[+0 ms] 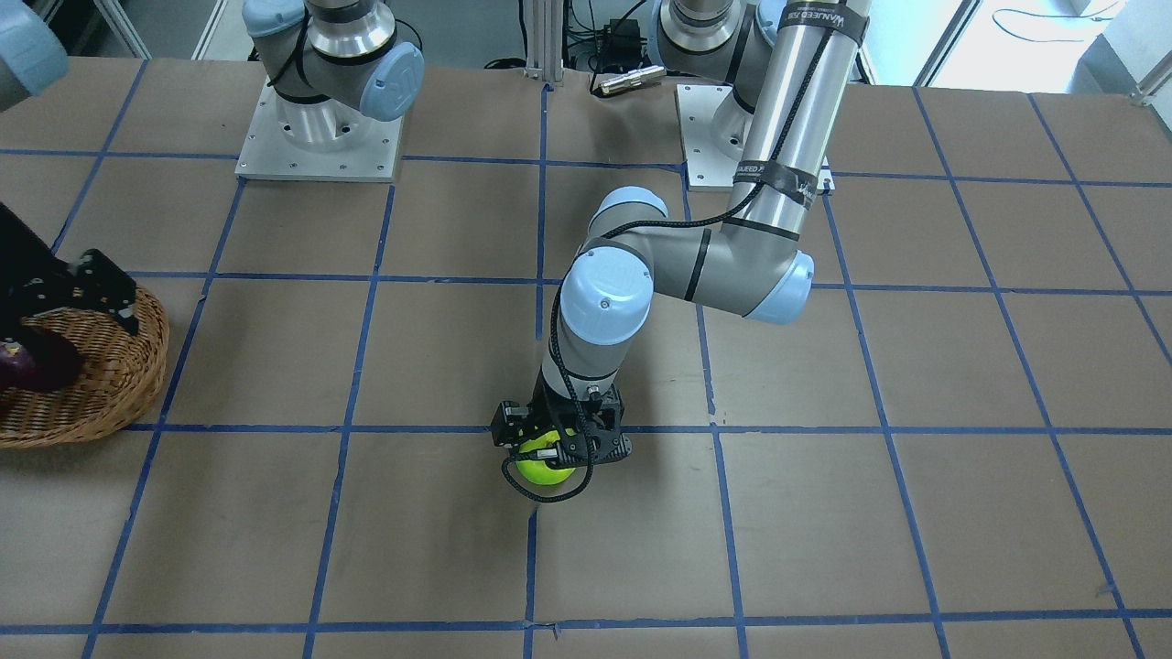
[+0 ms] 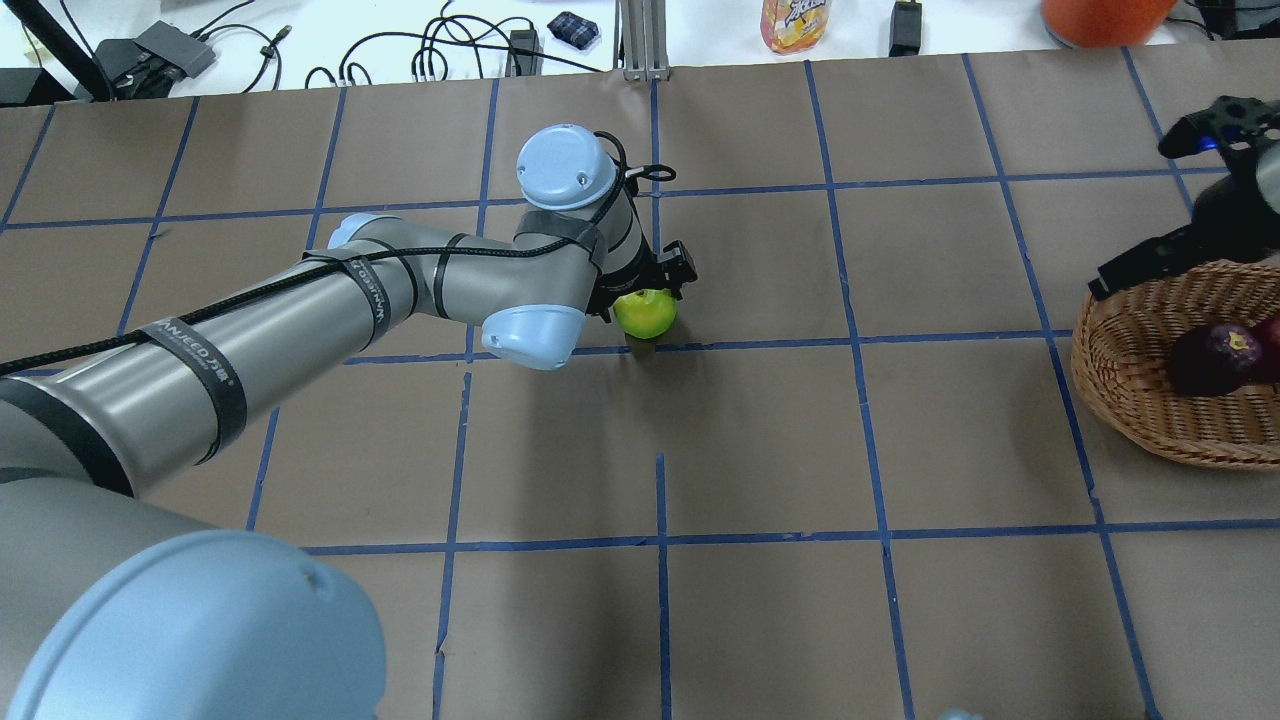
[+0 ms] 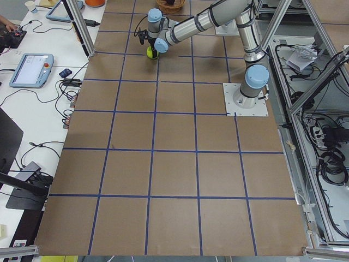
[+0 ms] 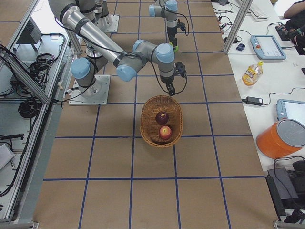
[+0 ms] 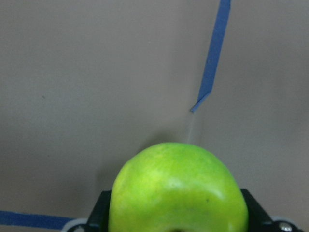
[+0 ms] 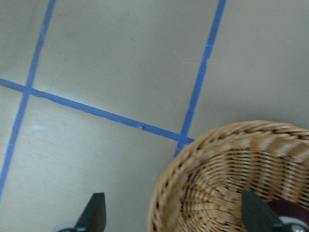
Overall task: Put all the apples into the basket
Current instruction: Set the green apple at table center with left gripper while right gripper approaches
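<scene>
**A:** Where does the green apple (image 2: 645, 312) lie for us?

**B:** Out on the counter (image 2: 760, 450), near its middle and well apart from the basket (image 2: 1120, 390); the maroon apple (image 2: 1212, 358) and the red apple (image 4: 165, 132) lie inside the basket.

**A:** And the left gripper (image 1: 560, 447)?

**B:** Its fingers (image 5: 100, 215) stand one on each side of the green apple; we cannot tell whether they are actually squeezing it.

**A:** The right gripper (image 6: 175, 217)?

**B:** Fingers spread with nothing between them, hanging over the basket's rim.

**A:** How do we expect the apple to handle?

**B:** Firm, round and smooth-skinned, we judge, with a fair weight for its size; it should not give under the fingers, but it could roll or slip out if we held it off its widest line; too hard a squeeze might bruise it; we would grip it across its broadest girth, fingers squarely opposite, and set it low into the basket, clear of the other two.
</scene>
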You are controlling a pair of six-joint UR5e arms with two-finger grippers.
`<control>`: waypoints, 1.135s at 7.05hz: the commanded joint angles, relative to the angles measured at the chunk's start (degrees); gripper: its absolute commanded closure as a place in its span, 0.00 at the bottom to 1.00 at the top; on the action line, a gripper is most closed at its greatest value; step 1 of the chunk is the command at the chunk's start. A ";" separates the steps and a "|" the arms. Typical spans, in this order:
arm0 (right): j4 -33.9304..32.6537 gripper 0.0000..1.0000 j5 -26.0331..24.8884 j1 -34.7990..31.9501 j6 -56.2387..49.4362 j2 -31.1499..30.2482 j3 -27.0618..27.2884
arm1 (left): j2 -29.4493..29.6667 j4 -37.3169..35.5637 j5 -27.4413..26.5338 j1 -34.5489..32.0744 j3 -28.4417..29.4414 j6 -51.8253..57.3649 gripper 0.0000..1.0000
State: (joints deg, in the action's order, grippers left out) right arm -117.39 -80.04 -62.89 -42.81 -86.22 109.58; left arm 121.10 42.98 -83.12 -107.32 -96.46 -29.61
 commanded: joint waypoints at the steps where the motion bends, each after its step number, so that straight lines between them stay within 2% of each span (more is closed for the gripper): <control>1: -0.73 0.00 -0.12 -13.70 19.44 0.17 -0.07 | -5.41 8.22 -0.20 2.88 1.62 6.54 0.00; 2: -3.44 0.00 0.67 -18.10 28.13 2.44 -0.51 | -8.75 14.00 -0.20 7.77 2.24 13.72 0.00; 3: -7.99 0.00 -0.54 -25.97 36.40 6.20 -3.47 | -12.61 19.02 -0.29 12.61 2.77 18.75 0.00; 5: -8.56 0.00 -3.80 -38.73 55.45 16.38 -12.76 | -19.56 35.77 -8.15 16.86 6.96 26.67 0.00; 6: -8.39 0.00 -5.29 -43.23 61.30 20.87 -17.60 | -21.24 41.60 -8.37 18.96 10.56 28.01 0.00; 7: -8.39 0.00 -6.61 -45.80 63.36 25.01 -19.91 | -23.09 46.53 -8.29 19.33 12.77 28.03 0.00; 8: -8.99 0.00 -6.97 -47.74 63.55 27.14 -20.11 | -25.89 48.23 -8.37 18.90 12.01 28.03 0.00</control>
State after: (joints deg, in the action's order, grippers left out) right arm -125.92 -86.09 -107.54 18.78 -62.77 91.13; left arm 98.31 87.29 -91.24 -88.53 -85.09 -1.94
